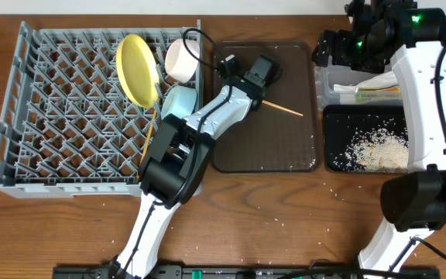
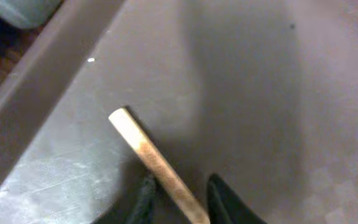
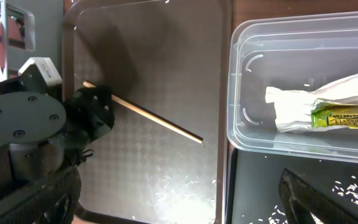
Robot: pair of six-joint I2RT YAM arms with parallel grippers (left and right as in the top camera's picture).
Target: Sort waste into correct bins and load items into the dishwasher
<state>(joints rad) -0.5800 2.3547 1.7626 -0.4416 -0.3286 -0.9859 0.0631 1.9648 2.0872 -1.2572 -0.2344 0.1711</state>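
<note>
Left gripper (image 2: 180, 188): we see its two dark fingers (image 2: 145, 198) set narrow, one on either side of the chopstick (image 2: 146, 151), close to its blunt end. There's a clear gap on the left side, so it's not actually pinched yet. That chopstick lies flat on the brown serving tray (image 1: 285, 151), blunt end at the gripper and thin tip angled right and nearer. The left arm (image 1: 207, 124) reaches in from the near edge, crossing the right edge of the dish rack (image 1: 60, 116). In the rack, along its right side, we have the yellow plate (image 1: 136, 70) on edge, the white bowl (image 1: 183, 58) tipped at the far right corner, and the light blue bowl (image 1: 178, 102) just nearer than that. The second chopstick (image 1: 149, 138) lies slanted in the lattice beside the blue bowl. The right gripper (image 1: 330, 54) is spread wide and holds nothing. We catch both fingers in the wrist view, and the gripper hangs over the far left corner of the clear tub (image 1: 325, 84). The snack wrapper (image 3: 328, 112) sits inside that tub. The black tray (image 1: 333, 124) is just nearer, touching the tub, with the rice crumbs (image 1: 378, 149) piled at its right side. A few stray grains (image 1: 325, 186) lie on the table (image 1: 285, 217) near the trays.
</note>
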